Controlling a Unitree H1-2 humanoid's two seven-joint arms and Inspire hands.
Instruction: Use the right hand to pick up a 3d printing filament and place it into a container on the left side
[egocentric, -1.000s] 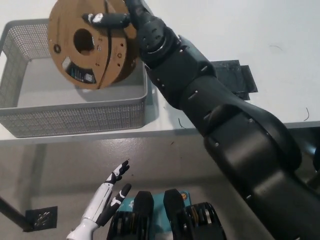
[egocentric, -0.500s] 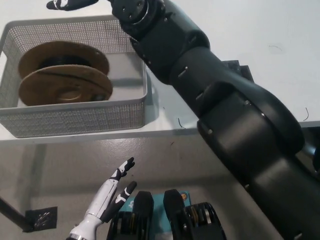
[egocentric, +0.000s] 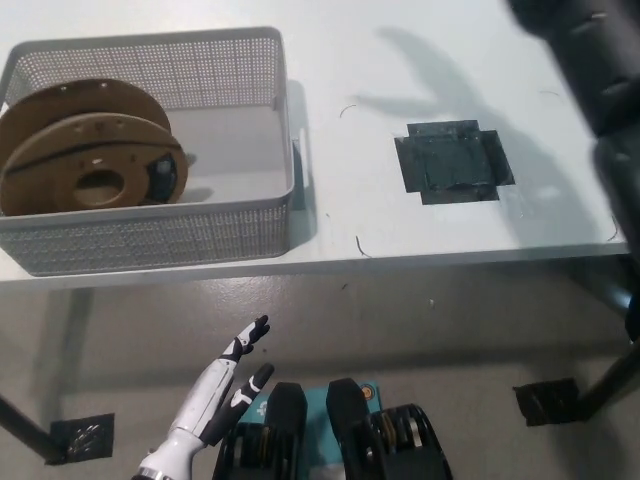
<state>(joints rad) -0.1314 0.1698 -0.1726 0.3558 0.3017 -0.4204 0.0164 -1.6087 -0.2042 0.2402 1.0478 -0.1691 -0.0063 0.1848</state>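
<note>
Right arm (egocentric: 600, 90) withdrawn to right edge, robot hand unseen; spool (egocentric: 85, 150) rests against basket (egocentric: 200, 235) left wall.

The left hand (egocentric: 215, 400) is slim and white, a glossy shell running down a narrow wrist toward the picture's lower edge. Its fingers (egocentric: 248, 337) are mostly black with white patches and end in black tips, with dark segments showing between the white parts. The right arm (egocentric: 600, 90) is black throughout, built of broad, rounded, smooth casings with a dull sheen; a seam separates two of its bulky segments near the right edge, and a small pale mark sits on the upper casing.
</note>
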